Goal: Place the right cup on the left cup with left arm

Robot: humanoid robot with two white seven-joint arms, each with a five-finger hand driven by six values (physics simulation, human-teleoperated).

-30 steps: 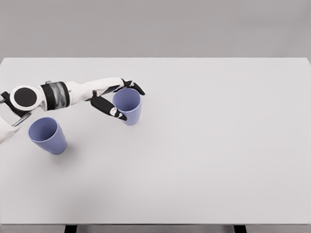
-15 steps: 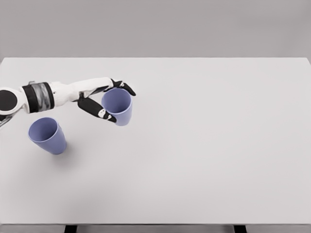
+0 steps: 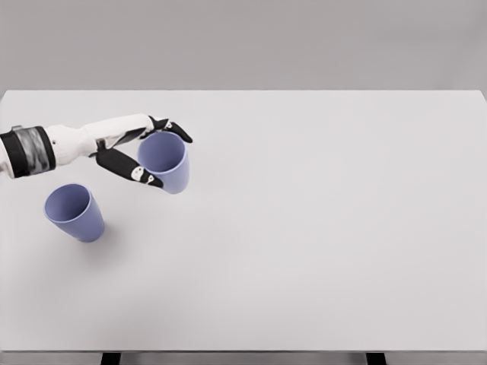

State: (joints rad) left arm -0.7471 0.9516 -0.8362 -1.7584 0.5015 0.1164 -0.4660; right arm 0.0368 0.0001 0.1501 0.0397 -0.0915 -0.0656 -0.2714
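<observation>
The left robot hand (image 3: pixel 144 152) grips the right cup (image 3: pixel 165 163) tight. Next job, I think: bring it over the left cup (image 3: pixel 74 213), keep it straight, lower slowly

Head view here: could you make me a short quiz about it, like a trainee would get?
1. True or false: the left hand grips a cup.
2. Where is the other cup compared with the gripped one?
A. to its upper right
B. to its lower left
C. stacked inside it
3. Fill in: both cups are the colour ____, and they sit over a white table.

Key:
1. True. The fingers wrap around the cup near its rim.
2. B. It stands alone and upright, apart from the hand.
3. Blue. The right arm is not in view.
</observation>
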